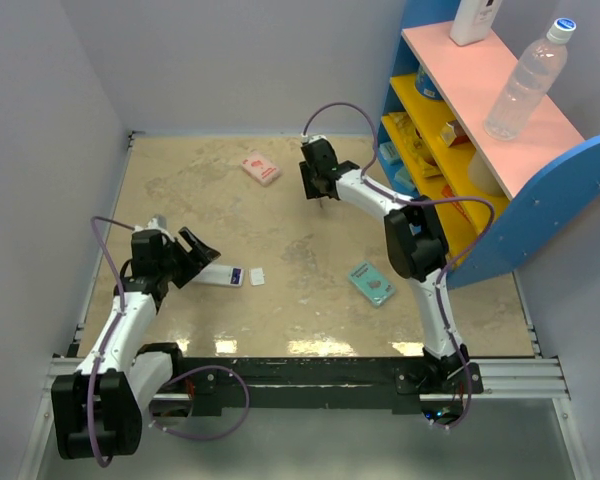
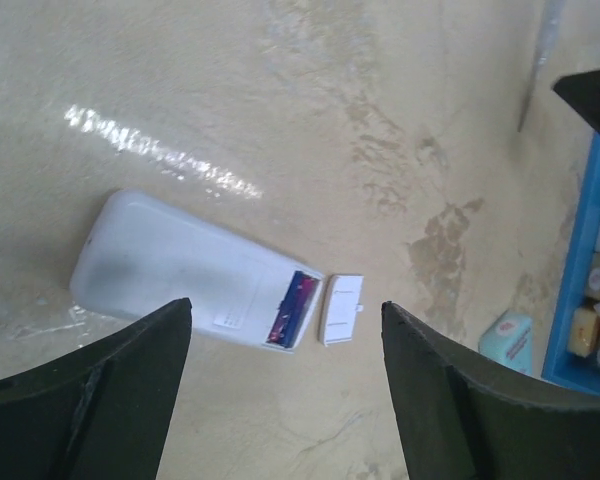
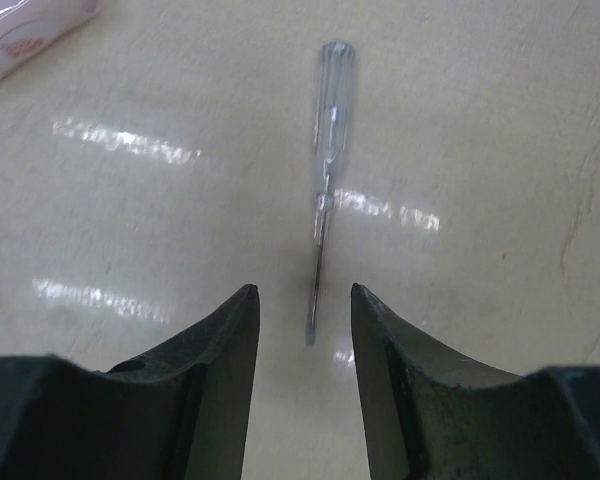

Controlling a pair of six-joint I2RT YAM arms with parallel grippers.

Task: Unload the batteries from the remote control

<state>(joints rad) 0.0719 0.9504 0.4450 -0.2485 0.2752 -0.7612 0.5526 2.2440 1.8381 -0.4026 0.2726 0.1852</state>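
Remote control (image 2: 180, 265) lies uncovered, lid (image 2: 340, 310) just beside, under spread left gripper (image 2: 285, 305); right gripper (image 3: 303, 300) parted, empty, over screwdriver (image 3: 330, 110).

Robot lab cell: plain grey walls (image 1: 240, 60), aluminium mounting rail (image 1: 510, 378).

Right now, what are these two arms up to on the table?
They're emptying a remote control. The left gripper hangs open over it; its battery cover lies beside it and something colourful shows in the open compartment. The right gripper, jaws apart, hovers over a screwdriver lying on the table, holding nothing.
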